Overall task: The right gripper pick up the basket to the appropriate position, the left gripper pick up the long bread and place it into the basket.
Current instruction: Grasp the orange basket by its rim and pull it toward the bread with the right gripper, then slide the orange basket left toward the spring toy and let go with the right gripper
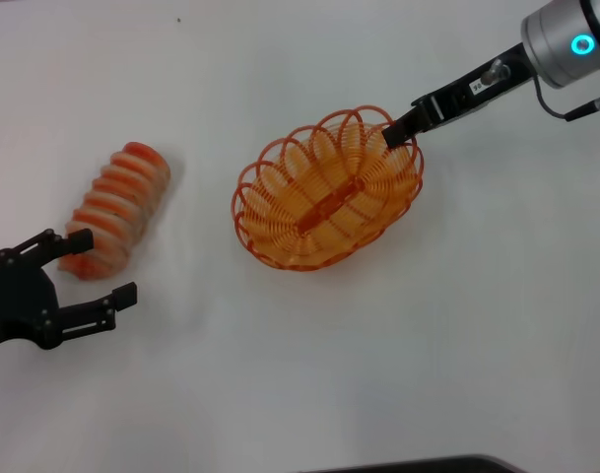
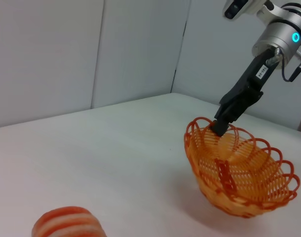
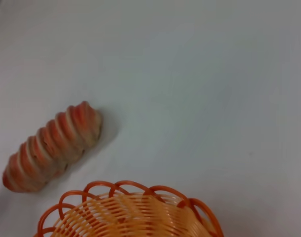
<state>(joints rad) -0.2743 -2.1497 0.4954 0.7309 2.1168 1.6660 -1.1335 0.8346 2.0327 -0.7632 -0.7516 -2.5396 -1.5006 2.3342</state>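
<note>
Orange-red long bread (image 1: 115,208) lies diagonally — left end effector (image 1: 88,268) spread beside its near end.

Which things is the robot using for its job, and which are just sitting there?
For the job:
- basket, tilted, right gripper on its rim
- long bread, lying on the table
- left gripper, open by the bread

Just there:
- white table
- dark edge nearest the robot
</note>
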